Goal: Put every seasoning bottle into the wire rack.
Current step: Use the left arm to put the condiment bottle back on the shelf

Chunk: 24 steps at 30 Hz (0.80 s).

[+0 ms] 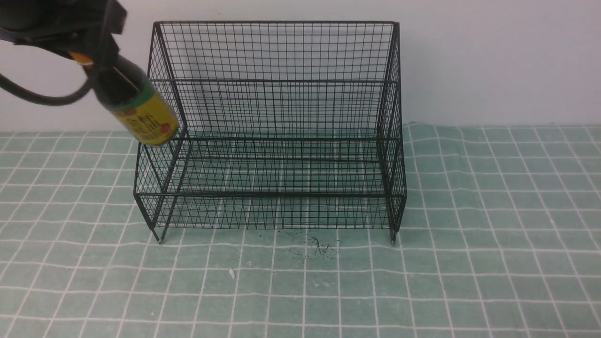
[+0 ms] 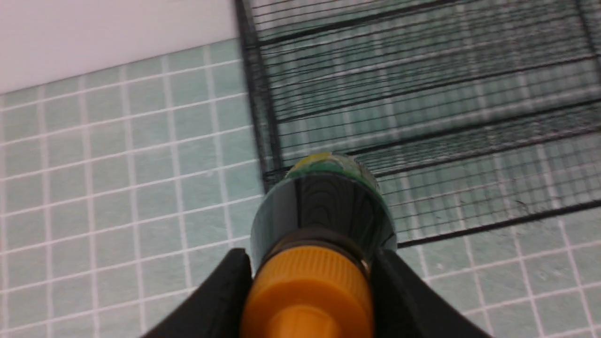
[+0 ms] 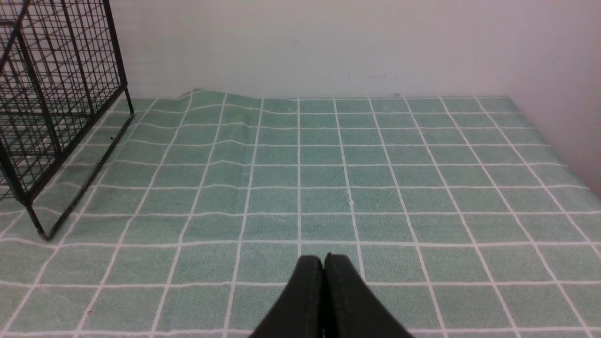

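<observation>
Transfer step: left arm loaded.

Front view: our left gripper [image 1: 87,56] holds the small dark seasoning bottle [image 1: 143,115], orange-capped and yellow-labelled, tilted, clear of the green checked tablecloth [image 1: 446,281], at the left wall of the large black wire-mesh rack [image 1: 277,112]. Left wrist view: the jaws pinch it by the cap, leaving the body free to seat on a tier. Right wrist view: the right gripper [image 3: 324,281] sits aside, jaws pressed together, so the approach is unobstructed.

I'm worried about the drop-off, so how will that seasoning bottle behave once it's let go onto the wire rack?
The seasoning bottle is round-bodied, so laid sideways it would probably roll. Its glossy shoulder looks slick; the left gripper pinches the ribbed orange cap, likely a surer hold. It hangs tilted, so on the wire rack it may tip.
</observation>
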{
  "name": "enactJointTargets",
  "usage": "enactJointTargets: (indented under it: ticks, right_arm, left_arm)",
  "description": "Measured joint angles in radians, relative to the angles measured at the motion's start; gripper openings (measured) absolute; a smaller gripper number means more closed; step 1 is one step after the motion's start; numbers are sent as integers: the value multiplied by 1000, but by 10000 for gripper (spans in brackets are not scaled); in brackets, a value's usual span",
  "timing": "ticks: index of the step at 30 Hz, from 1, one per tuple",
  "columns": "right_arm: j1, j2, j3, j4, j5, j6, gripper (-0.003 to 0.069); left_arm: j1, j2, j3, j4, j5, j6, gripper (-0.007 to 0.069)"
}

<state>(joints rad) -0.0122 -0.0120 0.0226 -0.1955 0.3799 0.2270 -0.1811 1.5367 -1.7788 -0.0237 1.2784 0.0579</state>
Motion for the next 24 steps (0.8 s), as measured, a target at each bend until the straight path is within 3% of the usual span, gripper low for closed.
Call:
enactJointTargets:
  ticks: [6, 24]
  right_arm:
    - [0, 0, 0, 0, 0, 0, -15]
    - [0, 0, 0, 0, 0, 0, -15]
  left_arm:
    - [-67, 103, 0, 24, 2, -1, 288]
    - [-70, 282, 0, 47, -6, -34, 288]
